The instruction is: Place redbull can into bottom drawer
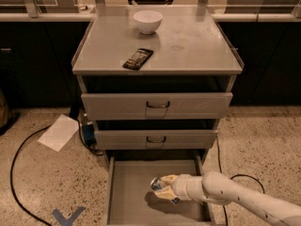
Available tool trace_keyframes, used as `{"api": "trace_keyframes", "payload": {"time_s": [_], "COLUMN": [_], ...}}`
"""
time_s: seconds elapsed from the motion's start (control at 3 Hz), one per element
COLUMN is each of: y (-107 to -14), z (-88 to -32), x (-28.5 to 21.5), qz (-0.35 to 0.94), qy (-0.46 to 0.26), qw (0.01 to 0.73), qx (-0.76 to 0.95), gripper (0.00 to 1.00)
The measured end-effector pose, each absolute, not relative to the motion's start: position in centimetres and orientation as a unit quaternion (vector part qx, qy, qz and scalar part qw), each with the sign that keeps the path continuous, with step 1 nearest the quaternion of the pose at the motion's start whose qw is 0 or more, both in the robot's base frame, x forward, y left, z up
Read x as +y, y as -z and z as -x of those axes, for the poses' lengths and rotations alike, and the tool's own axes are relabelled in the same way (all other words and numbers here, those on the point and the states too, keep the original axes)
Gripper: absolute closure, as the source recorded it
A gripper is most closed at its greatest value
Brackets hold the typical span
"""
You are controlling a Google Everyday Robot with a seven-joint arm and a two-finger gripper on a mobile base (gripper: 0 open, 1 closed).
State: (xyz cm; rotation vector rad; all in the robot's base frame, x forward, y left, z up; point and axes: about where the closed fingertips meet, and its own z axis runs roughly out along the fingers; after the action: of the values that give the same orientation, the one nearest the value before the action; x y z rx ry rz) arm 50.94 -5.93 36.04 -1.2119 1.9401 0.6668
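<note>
The bottom drawer [131, 197] of the grey cabinet is pulled open and shows a flat grey floor. My gripper [165, 188] reaches in from the lower right on a white arm and is shut on the redbull can [157, 184]. The can lies on its side in the fingers, its shiny end facing left, low over the drawer floor near its middle right. A shadow lies right under it. I cannot tell if the can touches the floor.
Two upper drawers with dark handles [157, 105] are partly out above. On the cabinet top stand a white bowl [147, 21] and a black remote control [138, 59]. A sheet of paper [59, 132], cables and blue floor tape [68, 217] lie at the left.
</note>
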Motion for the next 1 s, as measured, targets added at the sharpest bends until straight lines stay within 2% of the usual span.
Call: {"api": "trace_keyframes", "payload": {"time_s": [0.67,1.0], "y": [-34.4,-29.5], "z": [-50.6,-50.9], "x": [-5.7,-5.8], "qz": [0.467,0.466], "qy": [-0.265,-0.258], "qw": [0.362,0.354], "qx": [0.762,0.769], "gripper": [1.00,1.00]}}
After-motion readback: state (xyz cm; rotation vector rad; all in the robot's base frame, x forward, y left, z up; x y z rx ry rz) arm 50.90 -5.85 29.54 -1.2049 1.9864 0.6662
